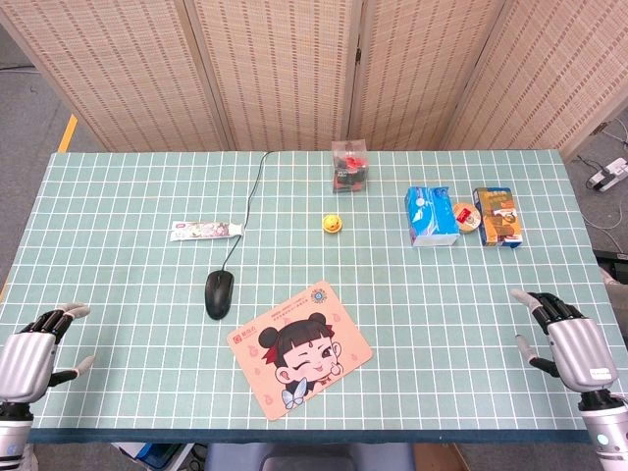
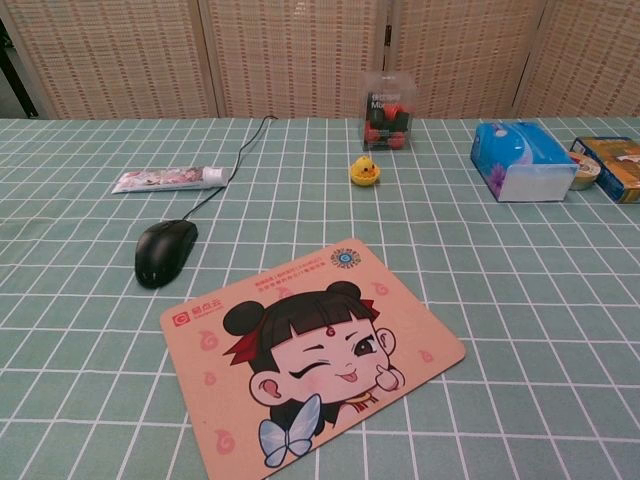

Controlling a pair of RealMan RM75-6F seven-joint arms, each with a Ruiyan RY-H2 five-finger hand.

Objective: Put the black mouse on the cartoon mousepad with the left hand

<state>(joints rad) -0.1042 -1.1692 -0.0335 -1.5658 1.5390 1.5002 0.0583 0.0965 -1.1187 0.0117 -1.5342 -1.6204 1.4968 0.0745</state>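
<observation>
the left hand (image 1: 34, 351) sits at the near left corner of the table (image 1: 118, 245), fingers spread a little and slightly curled, with nothing in it. the right hand (image 1: 569, 339) is at the near right corner, fingers likewise apart, nothing held either. both show only in the head view.

between them, close to the front edge, lies the cartoon mousepad (image 2: 310, 360), turned at an angle on the green checked cloth, nothing on it. just past its left corner is the black mouse (image 2: 164, 251), on the cloth beside the pad and not touching it, well apart from the left hand. its cable (image 1: 248, 201) runs away toward the far edge.

further back, left of the cable, lies a tube (image 2: 168, 178). a small yellow duck (image 2: 364, 172) stands near the middle. behind it is a clear box (image 2: 389, 97) with red and black contents. to the far right are a blue tissue pack (image 2: 522, 160), a small round tub (image 1: 465, 215) and an orange and blue carton (image 1: 498, 216).
</observation>
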